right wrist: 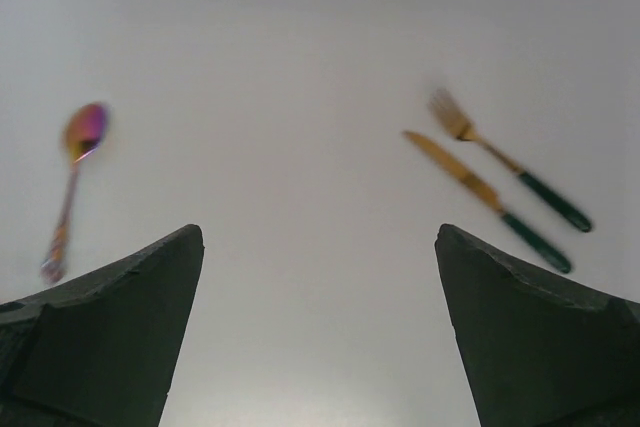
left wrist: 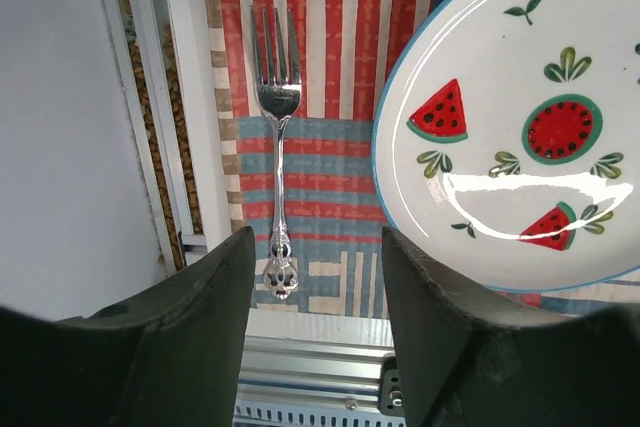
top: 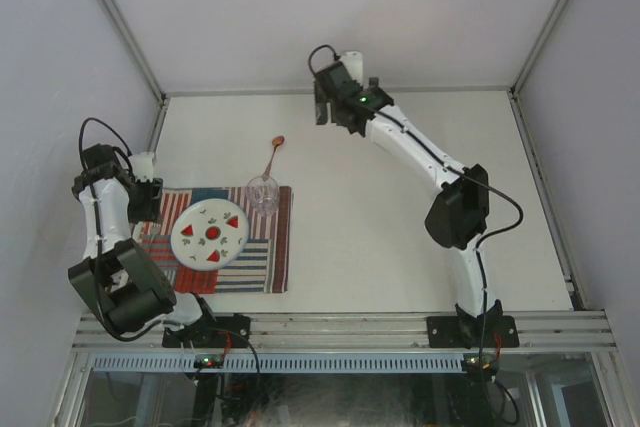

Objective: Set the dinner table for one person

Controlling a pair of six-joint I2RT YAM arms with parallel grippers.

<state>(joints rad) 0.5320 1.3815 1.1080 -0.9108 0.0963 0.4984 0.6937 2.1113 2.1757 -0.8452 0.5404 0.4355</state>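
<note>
**Top view:** The dinner table point(top: 400, 217) fills the booth floor, with rails along its near edge and both sides. A placemat point(top: 272, 257) lies at its near left and carries a plate point(top: 210, 234). A glass point(top: 263, 194) stands on the mat's far right corner, and a spoon point(top: 273, 152) lies on bare tabletop just beyond. The left gripper point(top: 148, 197) hangs over the mat's left edge, close to the side rail. The right gripper point(top: 322, 112) is over the table's far edge, near the back wall. The widest open tabletop lies right of the mat.

**Left wrist:** The jaws are spread with nothing between them. Below, a silver fork point(left wrist: 277, 147) lies flat on the mat point(left wrist: 340, 177), its handle end showing in the gap. The plate point(left wrist: 520, 127) sits just right of it, not touching. The table point(left wrist: 188, 97) shows only as pale strips at the mat's left and near edges, tight against rail and wall.

**Right wrist:** The jaws stand wide apart, empty, over bare table point(right wrist: 300, 97). The spoon point(right wrist: 70, 182) lies to the left. A gold fork point(right wrist: 505, 157) and a knife point(right wrist: 485, 197) lie side by side to the right, blurred.
</note>
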